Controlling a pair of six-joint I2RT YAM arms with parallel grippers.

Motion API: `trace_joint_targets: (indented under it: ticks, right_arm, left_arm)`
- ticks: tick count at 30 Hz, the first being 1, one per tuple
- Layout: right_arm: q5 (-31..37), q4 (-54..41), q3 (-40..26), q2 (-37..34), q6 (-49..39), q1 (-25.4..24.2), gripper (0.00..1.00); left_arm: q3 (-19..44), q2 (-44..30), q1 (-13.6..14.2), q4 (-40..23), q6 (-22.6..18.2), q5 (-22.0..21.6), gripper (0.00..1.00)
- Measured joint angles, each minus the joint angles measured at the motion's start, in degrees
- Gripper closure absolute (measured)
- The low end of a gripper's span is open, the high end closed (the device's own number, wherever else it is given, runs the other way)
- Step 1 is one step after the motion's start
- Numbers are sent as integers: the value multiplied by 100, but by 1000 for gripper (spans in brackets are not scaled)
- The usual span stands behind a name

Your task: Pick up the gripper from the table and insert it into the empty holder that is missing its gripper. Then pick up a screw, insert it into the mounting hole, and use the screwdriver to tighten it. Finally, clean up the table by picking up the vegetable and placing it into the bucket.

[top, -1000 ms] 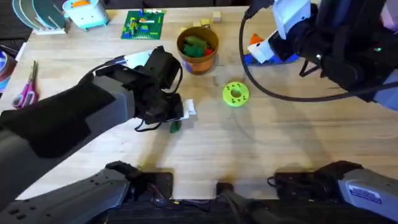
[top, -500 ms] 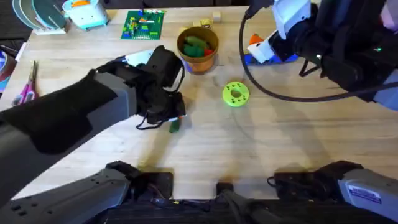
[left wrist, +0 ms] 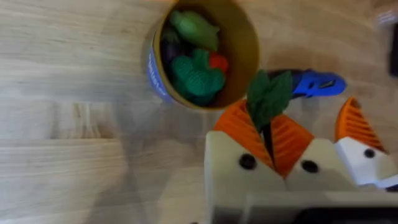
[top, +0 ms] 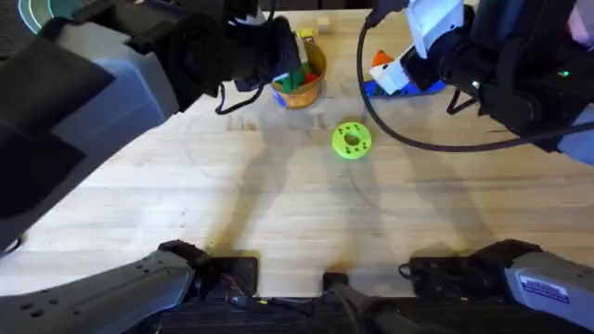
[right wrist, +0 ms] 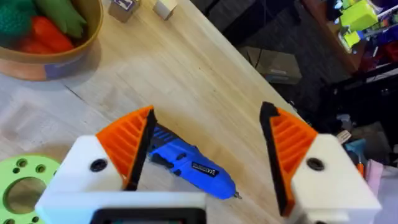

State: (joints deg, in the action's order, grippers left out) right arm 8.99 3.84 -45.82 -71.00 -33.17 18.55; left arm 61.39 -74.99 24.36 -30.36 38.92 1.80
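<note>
My left gripper is shut on the dark green vegetable, which sticks out between the orange pads. It hangs right beside the rim of the bucket, which holds several toy vegetables. In the overhead view the left arm reaches over the bucket. My right gripper stands open just above the blue screwdriver, which lies flat on the table. The loose orange gripper part, the holder and the screw are out of view.
A lime green round disc lies in front of the bucket. Two small wooden blocks sit near the far table edge. The right arm's black cable loops over the table beside the disc.
My left arm rose from the middle of the table and swung back to the bucket, carrying the green vegetable. The right arm has not moved.
</note>
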Motion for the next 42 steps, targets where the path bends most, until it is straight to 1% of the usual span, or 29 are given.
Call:
trace_joint_targets:
  ticks: [4, 8, 12, 15, 18, 19, 20, 23, 24, 25, 26, 27, 29, 31, 34, 37, 39, 42]
  right_arm:
    - [0, 0, 0, 0, 0, 0, 9]
    - [0, 0, 0, 0, 0, 0, 9]
    - [0, -1, 0, 0, 0, 0, 9]
    - [-1, 0, 0, 0, 0, 0, 9]
    - [0, -1, 0, 0, 0, 0, 9]
    - [0, -1, 0, 0, 0, 0, 9]
    - [0, 0, 0, 0, 0, 0, 9]
    - [0, 0, 0, 0, 0, 0, 9]
    - [0, 0, 0, 0, 0, 0, 9]
    - [-1, 0, 0, 0, 0, 0, 9]
    - [0, -2, 0, 0, 0, 0, 9]
    - [0, 0, 0, 0, 0, 0, 11]
    - [0, -1, 0, 0, 33, 0, 11]
    - [-1, 0, 0, 0, 150, 0, 10]
    - [0, -21, 0, 0, 498, 0, 8]
    - [-2, -217, 0, 28, 947, 0, 10]
    - [-1, -627, 0, 137, 1131, 0, 9]
    - [-2, -1597, -72, 384, 1299, 0, 10]
  left_arm:
    - [0, -268, 35, 746, 688, -15, 991]
    - [0, -906, 92, 1508, 1233, -32, 992]
    - [0, -1488, 98, 2063, 1484, -35, 992]
    - [0, -1704, 62, 2222, 1568, -37, 992]
    - [0, -1737, -9, 2297, 1618, -54, 992]
    - [0, -1731, -39, 2311, 1617, -63, 969]
    - [0, -1730, -63, 2324, 1612, -80, 875]
    - [0, -1730, -115, 2333, 1661, -118, 397]
    - [0, -1732, -118, 2333, 1673, -129, 276]
    - [0, -1732, -116, 2333, 1681, -133, 113]
    - [0, -1731, -116, 2338, 1692, -129, 33]
    - [0, -1730, -116, 2357, 1693, -129, 14]
    - [0, -1726, -116, 2366, 1636, -117, 6]
    - [0, -1692, -116, 2360, 1468, -89, 6]
    - [2, -1512, -116, 2329, 1088, -7, 6]
    - [7, -1127, -114, 2233, 688, 20, 6]
    - [26, -741, -114, 2030, 397, 35, 6]
    - [68, -17, -116, 1409, -132, 35, 6]
